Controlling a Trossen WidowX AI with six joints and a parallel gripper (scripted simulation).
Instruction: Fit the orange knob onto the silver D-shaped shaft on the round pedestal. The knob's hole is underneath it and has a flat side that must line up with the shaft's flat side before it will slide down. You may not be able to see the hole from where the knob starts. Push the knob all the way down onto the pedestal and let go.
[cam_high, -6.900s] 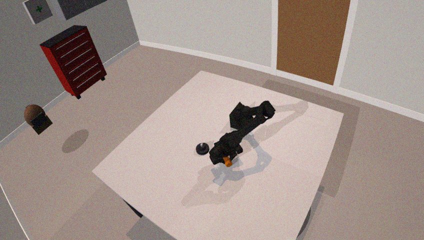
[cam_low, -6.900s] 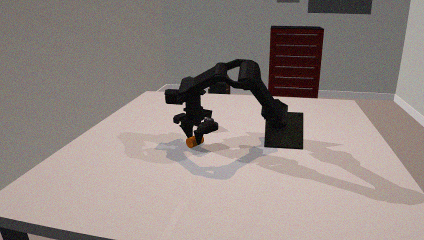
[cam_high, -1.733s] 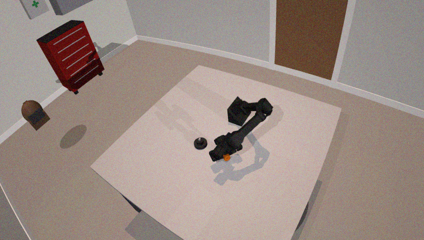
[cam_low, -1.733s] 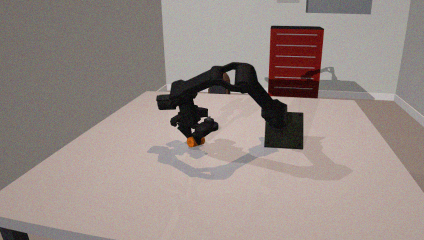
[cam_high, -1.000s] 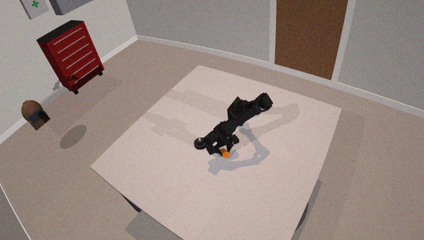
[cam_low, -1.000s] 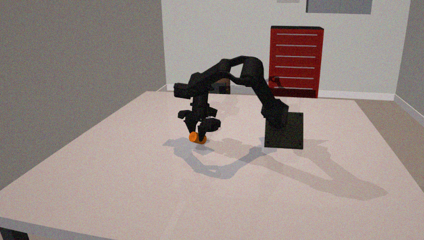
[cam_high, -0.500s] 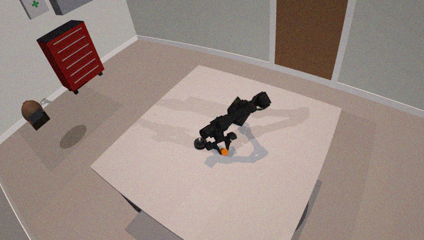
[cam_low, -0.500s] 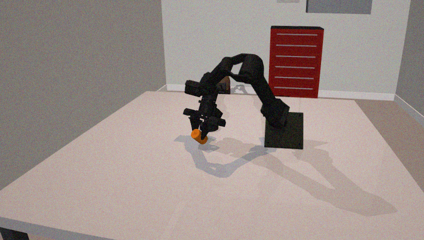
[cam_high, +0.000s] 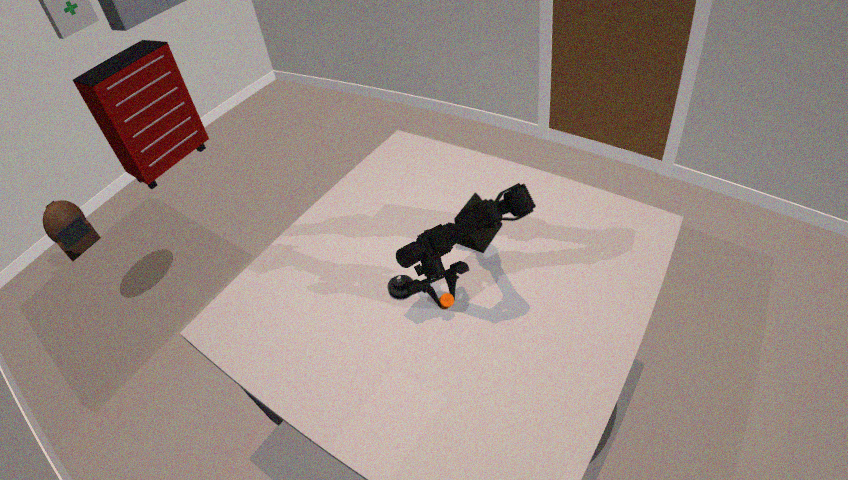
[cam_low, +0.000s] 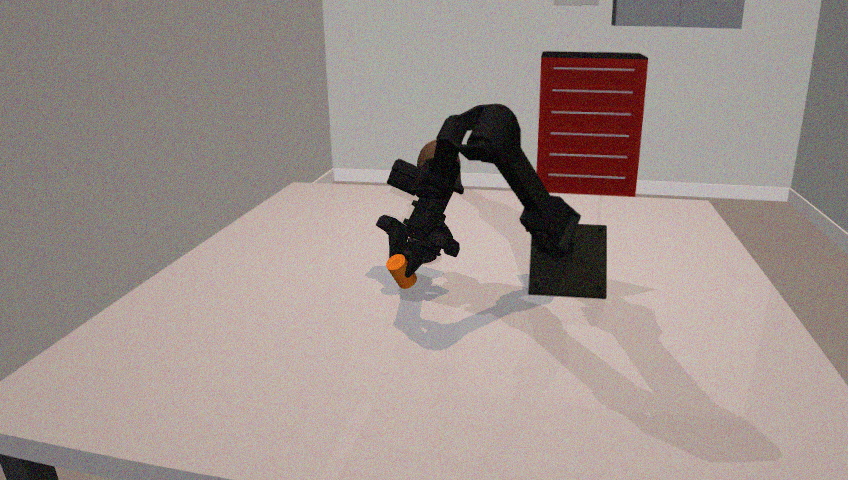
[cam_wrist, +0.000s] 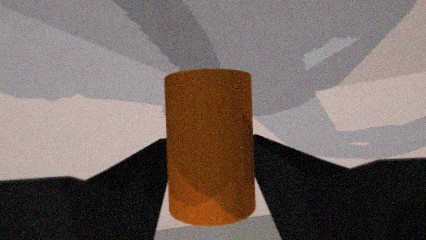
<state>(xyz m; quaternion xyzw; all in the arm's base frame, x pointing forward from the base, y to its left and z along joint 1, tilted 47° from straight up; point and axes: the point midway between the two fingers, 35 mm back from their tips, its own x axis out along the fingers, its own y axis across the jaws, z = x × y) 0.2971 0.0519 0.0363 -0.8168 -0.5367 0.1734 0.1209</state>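
Observation:
The orange knob (cam_high: 446, 299) (cam_low: 401, 272) (cam_wrist: 210, 125) is a smooth cylinder. My gripper (cam_high: 446, 296) (cam_low: 402, 266) (cam_wrist: 209, 145) is shut on it, with one finger on each side. In the exterior view the knob leans, its upper end toward the left. It looks held just above the table; the exact gap is unclear. Its hole does not show in any view. The dark round pedestal (cam_high: 399, 287) stands left of the knob in the top view, close beside one side of the gripper, with a small pale spot on top. The shaft's flat side cannot be made out. In the exterior view the gripper mostly hides the pedestal.
The pale table (cam_high: 452, 386) (cam_low: 238, 380) carries the arm's dark base plate (cam_low: 568, 276), right of the gripper in the exterior view. Shadows of the arm fall around the knob. A red tool cabinet (cam_high: 142, 113) (cam_low: 589, 124) stands by the wall, off the table.

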